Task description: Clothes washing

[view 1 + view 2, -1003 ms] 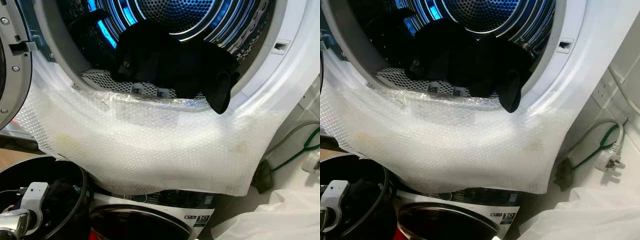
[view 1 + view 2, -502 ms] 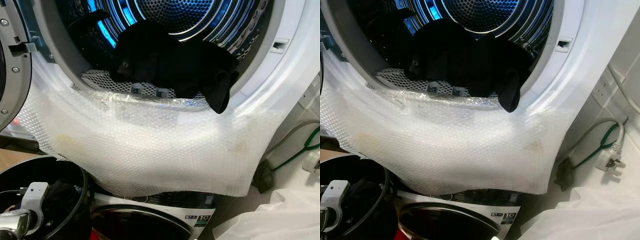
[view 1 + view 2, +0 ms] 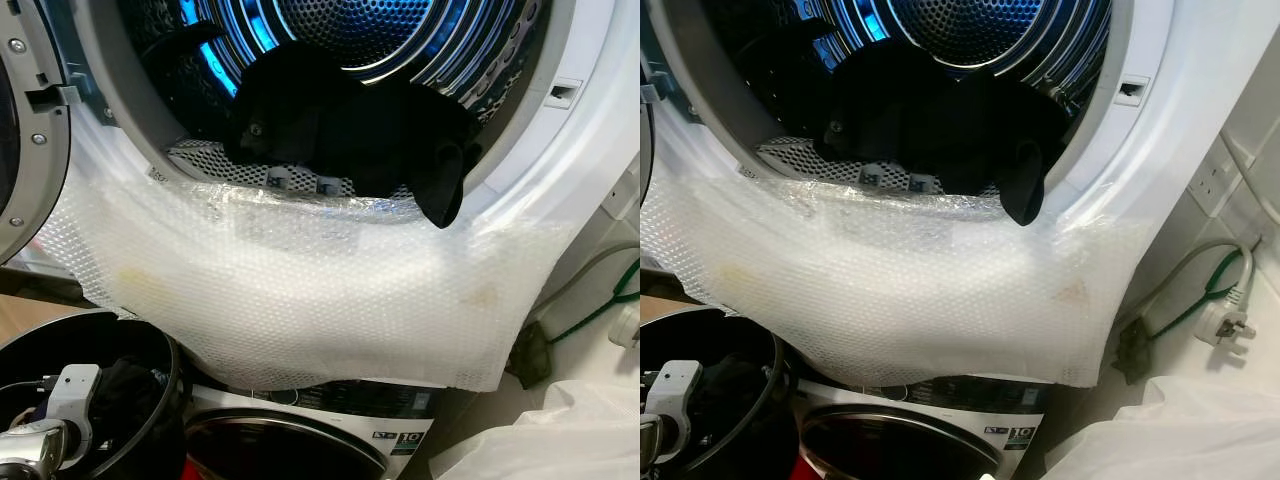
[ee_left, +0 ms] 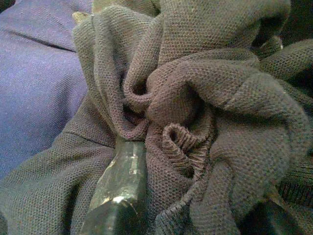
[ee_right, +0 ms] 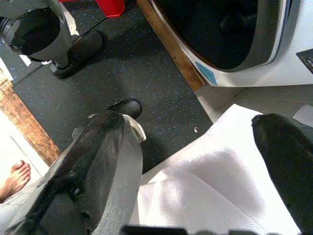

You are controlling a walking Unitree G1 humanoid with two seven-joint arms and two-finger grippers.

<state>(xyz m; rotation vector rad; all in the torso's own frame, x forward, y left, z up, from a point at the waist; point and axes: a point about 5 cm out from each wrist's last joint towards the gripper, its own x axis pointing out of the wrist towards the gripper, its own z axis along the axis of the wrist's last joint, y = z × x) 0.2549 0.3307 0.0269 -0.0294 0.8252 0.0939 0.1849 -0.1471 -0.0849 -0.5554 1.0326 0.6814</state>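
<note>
The upper machine's drum [image 3: 400, 30] stands open and lit blue. A black garment [image 3: 350, 130] lies at its mouth, with one end hanging over the rim. At lower left, my left arm [image 3: 62, 400] reaches down into a black basket [image 3: 170, 370] of clothes. In the left wrist view, my left gripper [image 4: 161, 196] is open around a bunched grey-brown knit garment [image 4: 205, 98], one black finger [image 4: 120, 191] pressed into its folds. A purple cloth [image 4: 34, 83] lies beside it. My right gripper [image 5: 190, 127] hangs open above the floor.
Bubble wrap [image 3: 300, 290] drapes over the drum's lower rim. The machine's door [image 3: 20, 130] is swung open at the left. A second machine [image 3: 300, 440] sits below. White sheeting [image 3: 560, 440] and a plug with cable [image 3: 1220, 320] lie at right. A person's bare foot [image 5: 14, 178] stands nearby.
The picture has shifted slightly as the camera moved. The black garment lies as before, and my left arm stays in the basket.
</note>
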